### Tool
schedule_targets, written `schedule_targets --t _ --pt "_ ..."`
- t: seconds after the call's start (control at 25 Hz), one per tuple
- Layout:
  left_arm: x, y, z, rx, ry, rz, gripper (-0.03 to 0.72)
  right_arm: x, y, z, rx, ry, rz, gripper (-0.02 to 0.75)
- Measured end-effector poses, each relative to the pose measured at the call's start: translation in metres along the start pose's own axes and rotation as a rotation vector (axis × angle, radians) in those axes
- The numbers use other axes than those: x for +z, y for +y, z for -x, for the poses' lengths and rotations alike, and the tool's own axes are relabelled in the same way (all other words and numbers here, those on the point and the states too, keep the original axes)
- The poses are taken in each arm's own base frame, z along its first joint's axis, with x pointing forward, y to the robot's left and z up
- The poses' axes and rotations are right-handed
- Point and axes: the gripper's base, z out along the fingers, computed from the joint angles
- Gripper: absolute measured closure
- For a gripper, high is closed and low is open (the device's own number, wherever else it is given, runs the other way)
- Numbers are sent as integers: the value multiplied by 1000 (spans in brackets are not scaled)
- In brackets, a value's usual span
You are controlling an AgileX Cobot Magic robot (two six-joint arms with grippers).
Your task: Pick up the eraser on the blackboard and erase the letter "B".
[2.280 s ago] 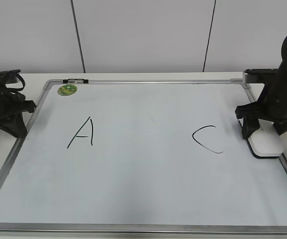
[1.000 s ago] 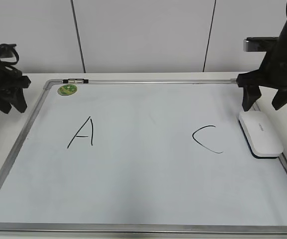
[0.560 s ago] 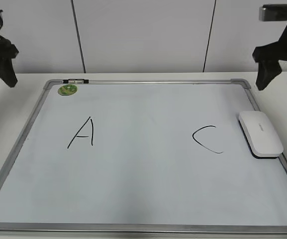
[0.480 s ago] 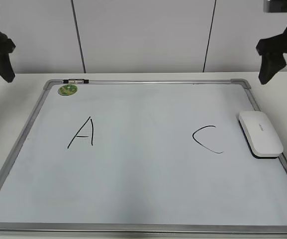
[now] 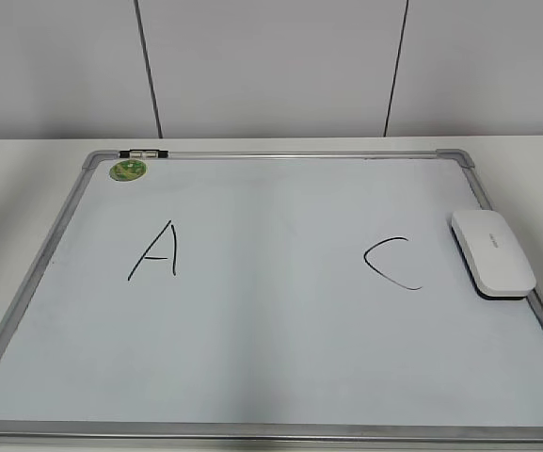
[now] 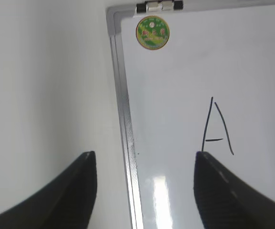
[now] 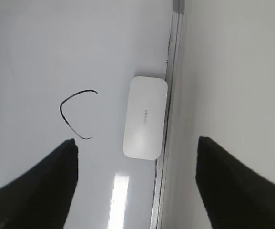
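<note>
Both arms have gone up since the earlier frames, and in the exterior view only a dark scrap of each remains at the top corners. Half a second ago the two grippers were still hanging in view above the board's far corners.

The left gripper [image 6: 142, 191] has its jaws wide apart and empty. Its two dark fingers [image 6: 61, 200] frame the left side of the board from high above, one finger over the table [image 6: 42, 95] and the other over the white surface. Between them runs the grey frame of the board. Beyond, the wrist view shows the "A" [image 6: 217, 126], the green sticker [image 6: 152, 32] and the clip [image 6: 159, 6] on the top edge.

The right gripper [image 7: 135, 186] is also spread wide and holds nothing. Between its fingers [image 7: 37, 191] the eraser [image 7: 145, 118] lies flat on the board, just beside the right frame, with the "C" [image 7: 76, 114] near it on the other side.

In the exterior view the board [image 5: 271, 155] lies flat on the table. The eraser [image 5: 493, 252] rests at its right edge, its dark underside showing at the near end. "A" [image 5: 155, 251] is on the left and "C" [image 5: 391, 263] on the right. Between them the surface is plain white, and no "B" can be seen.
</note>
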Motion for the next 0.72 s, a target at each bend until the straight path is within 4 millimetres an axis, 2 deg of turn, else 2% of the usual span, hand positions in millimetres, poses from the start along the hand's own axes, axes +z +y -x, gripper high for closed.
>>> schedule_targets --t 0.04,0.16,0.36,0.72 --pt "-13 -7 -6 20 -19 4 209 -10 0 -3 -4 -20 -1 146" --pt "-36 -18 -29 55 -31 21 190 -34 2 -16 -10 -68 -2 146" --pt "-64 -20 -74 50 -35 40 183 -60 5 -51 -11 -97 -3 146" --pt "-114 -20 -144 49 -131 42 182 -89 10 -140 -15 -145 -6 146"
